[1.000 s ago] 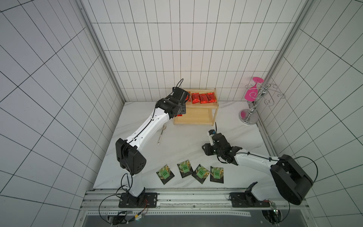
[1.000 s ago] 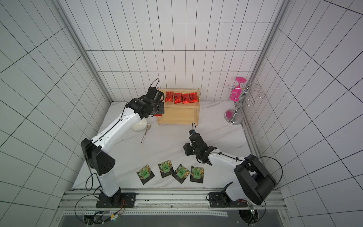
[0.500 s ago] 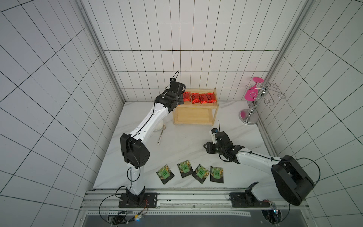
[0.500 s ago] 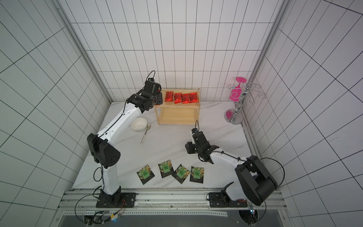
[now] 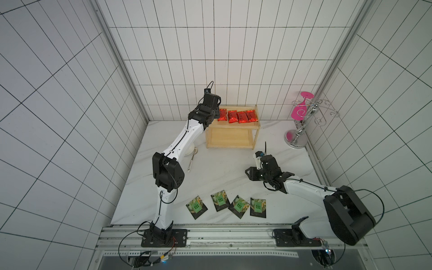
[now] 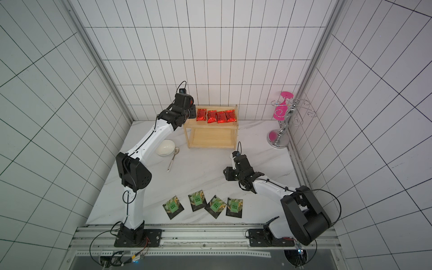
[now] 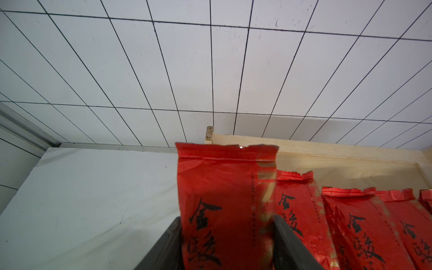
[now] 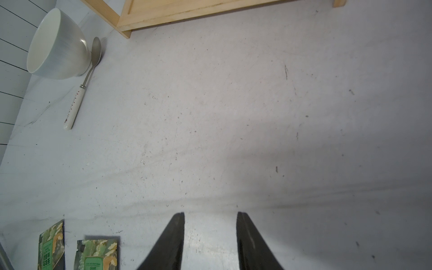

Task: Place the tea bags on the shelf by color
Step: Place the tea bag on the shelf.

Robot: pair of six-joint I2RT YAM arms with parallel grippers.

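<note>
Since the earlier frame, your left arm is standing higher, risen from beside the shelf point(image 5: 233, 126) to its top tier's left end. Your left gripper point(image 7: 226, 243) is pinching a red packet point(image 7: 222, 187) there, partly hiding the nearest of four shelved packets point(image 5: 242, 117) lying side by side. A corner post point(image 7: 209, 134) is showing just behind it. Your right gripper point(image 8: 210, 215) is hovering spread and empty over the table point(image 5: 222, 173), near four green sachets point(image 5: 239, 206) lying in a row. A bowl point(image 6: 165, 147) and spoon point(image 6: 173, 159) are sitting left of the shelf; a chrome stand point(image 5: 295, 140) is holding a pink glass point(image 5: 300, 112). White tiled walls are enclosing the marbled surface.
</note>
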